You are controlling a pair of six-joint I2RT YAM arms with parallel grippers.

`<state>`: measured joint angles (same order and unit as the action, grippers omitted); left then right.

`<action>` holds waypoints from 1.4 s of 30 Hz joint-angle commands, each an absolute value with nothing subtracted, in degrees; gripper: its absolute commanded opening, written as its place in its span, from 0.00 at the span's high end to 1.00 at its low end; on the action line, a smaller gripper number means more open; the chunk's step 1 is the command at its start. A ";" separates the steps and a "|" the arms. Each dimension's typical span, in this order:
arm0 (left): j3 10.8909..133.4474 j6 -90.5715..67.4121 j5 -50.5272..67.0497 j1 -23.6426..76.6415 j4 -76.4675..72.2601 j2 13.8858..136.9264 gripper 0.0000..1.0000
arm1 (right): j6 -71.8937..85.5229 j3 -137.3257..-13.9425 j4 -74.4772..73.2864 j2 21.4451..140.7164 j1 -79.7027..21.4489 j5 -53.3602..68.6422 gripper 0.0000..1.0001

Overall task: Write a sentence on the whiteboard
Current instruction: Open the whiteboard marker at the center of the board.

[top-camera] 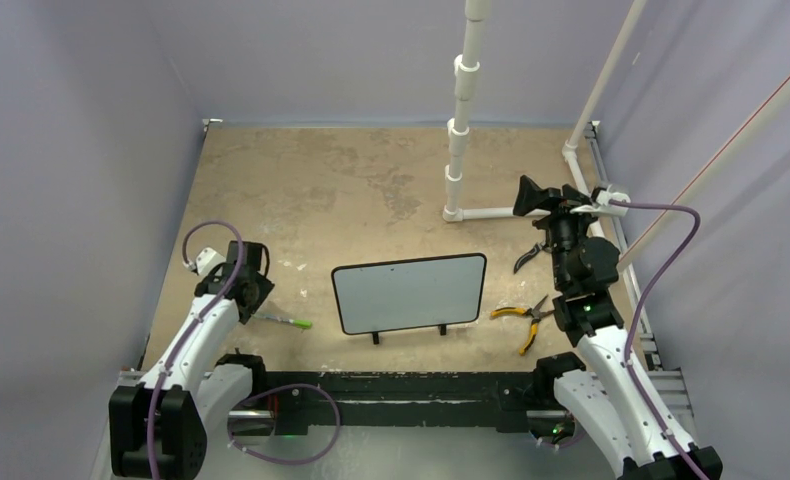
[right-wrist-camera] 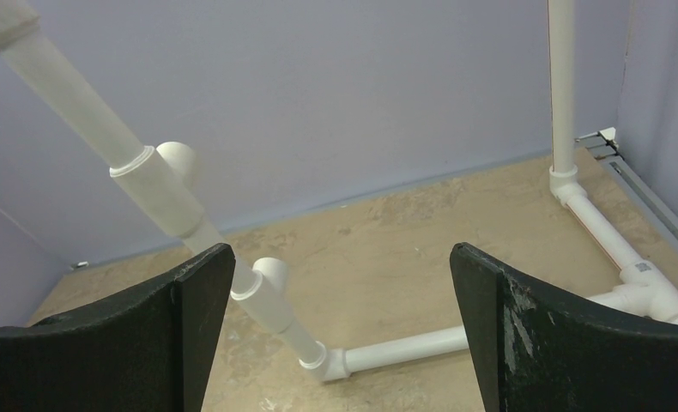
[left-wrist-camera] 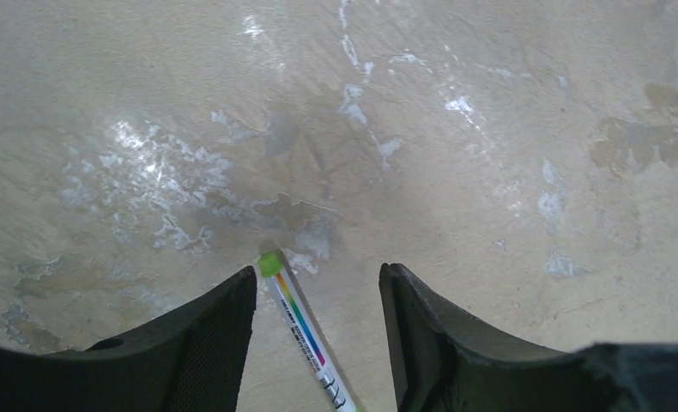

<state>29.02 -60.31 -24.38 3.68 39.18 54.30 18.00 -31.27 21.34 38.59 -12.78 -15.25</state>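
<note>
The whiteboard (top-camera: 409,292) stands on its two black feet at the middle of the table, tilted slightly. Its white surface looks blank from above, and no sentence shows on it. A white marker (top-camera: 283,321) with a green cap lies on the table to its left. My left gripper (top-camera: 256,305) hangs right over that marker. In the left wrist view the marker (left-wrist-camera: 305,335) lies between the fingers of my left gripper (left-wrist-camera: 318,271), close to the left one, with gaps on both sides. My right gripper (top-camera: 527,195) is raised at the right; in its wrist view it (right-wrist-camera: 340,249) stands open and empty.
Yellow-handled pliers (top-camera: 521,318) lie right of the board, and a black-handled tool (top-camera: 527,258) lies under the right arm. A white pipe frame (top-camera: 458,130) rises from the table's back right; the same pipe frame (right-wrist-camera: 404,348) is ahead of the right fingers. Purple walls enclose the table.
</note>
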 commanded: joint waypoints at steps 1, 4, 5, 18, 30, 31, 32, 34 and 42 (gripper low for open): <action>27.95 -66.18 -27.34 3.17 41.28 54.23 0.49 | 18.92 -31.64 22.88 38.98 -12.65 -14.59 0.02; 27.07 -66.44 -26.01 3.16 40.12 55.72 0.54 | 18.97 -31.58 23.20 39.60 -12.61 -14.48 0.01; 26.70 -66.47 -25.49 3.16 39.70 56.28 0.55 | 18.98 -31.63 23.25 39.73 -12.64 -14.49 0.01; 22.90 -67.20 -22.10 3.21 36.00 57.92 0.80 | 19.25 -31.17 23.47 39.49 -12.65 -14.69 0.01; 27.20 -60.17 -22.42 3.16 31.45 54.62 1.00 | 17.59 -33.90 20.64 38.37 -12.66 -12.48 0.01; 28.57 -57.79 -22.37 3.16 30.41 54.20 1.00 | 17.40 -34.52 20.06 38.17 -12.66 -11.66 0.01; 30.25 -54.12 -22.14 3.16 28.82 53.76 1.00 | 17.25 -35.19 19.51 37.86 -12.66 -10.61 0.01; 33.96 -49.17 -21.85 3.16 25.64 52.58 1.00 | 17.23 -36.68 18.77 37.66 -12.65 -8.54 0.01; 48.61 -25.01 -12.03 3.16 10.61 50.21 1.00 | 19.77 -43.63 20.61 41.33 -12.65 18.29 0.01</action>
